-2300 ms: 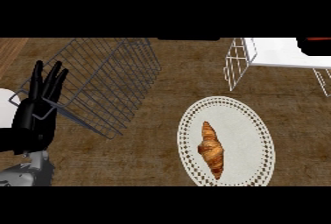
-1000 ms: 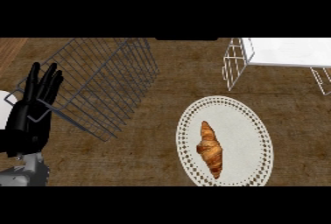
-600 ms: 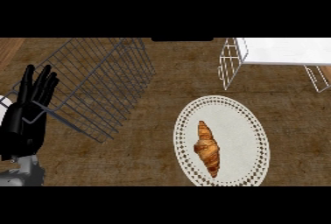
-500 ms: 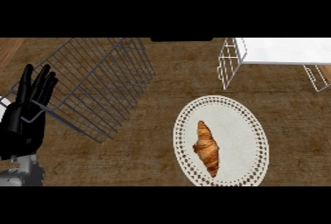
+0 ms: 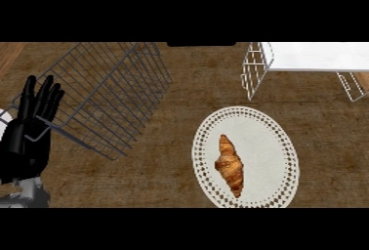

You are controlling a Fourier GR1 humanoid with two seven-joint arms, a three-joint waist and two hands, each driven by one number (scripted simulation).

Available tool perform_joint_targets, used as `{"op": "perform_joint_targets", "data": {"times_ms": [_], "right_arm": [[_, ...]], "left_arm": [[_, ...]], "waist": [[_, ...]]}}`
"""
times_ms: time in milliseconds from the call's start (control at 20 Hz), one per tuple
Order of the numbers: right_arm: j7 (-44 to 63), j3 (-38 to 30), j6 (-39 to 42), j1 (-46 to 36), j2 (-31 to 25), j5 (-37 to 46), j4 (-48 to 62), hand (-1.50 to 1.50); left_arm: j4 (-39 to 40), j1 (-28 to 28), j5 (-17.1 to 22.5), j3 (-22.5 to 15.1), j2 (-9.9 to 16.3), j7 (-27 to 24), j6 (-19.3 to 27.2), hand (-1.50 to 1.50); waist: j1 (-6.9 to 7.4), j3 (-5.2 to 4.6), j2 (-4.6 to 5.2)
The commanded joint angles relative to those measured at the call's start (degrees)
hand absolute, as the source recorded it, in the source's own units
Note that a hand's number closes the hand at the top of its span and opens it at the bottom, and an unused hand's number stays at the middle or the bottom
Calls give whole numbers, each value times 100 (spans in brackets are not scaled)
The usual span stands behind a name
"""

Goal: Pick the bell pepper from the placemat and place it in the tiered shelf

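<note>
While lying lengthwise on placemat [image 5: 270, 146], croissant [image 5: 230, 165] points up-down

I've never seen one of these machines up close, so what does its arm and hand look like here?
Only one shows, at the left edge: the left robot hand is glossy black, shaped much like a human hand with slim fingers and a thumb. Thin grey basket wires pass in front of its palm. Below it, a bit of grey forearm is visible. No cables or markings can be made out.
</note>
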Motion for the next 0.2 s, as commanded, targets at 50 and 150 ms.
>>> {"op": "perform_joint_targets", "data": {"times_ms": [50, 150], "right_arm": [[-286, -207, 504, 554, -172, -309, -67, -150], [-211, -331, 602, 533, -393, -452, -88, -150]], "left_arm": [[545, -29, -149, -169, -17, 345, -50, 0], [232, 132, -161, -207, -19, 550, -13, 0]], "waist": [[-4, -37, 73], [48, -37, 69]]}}
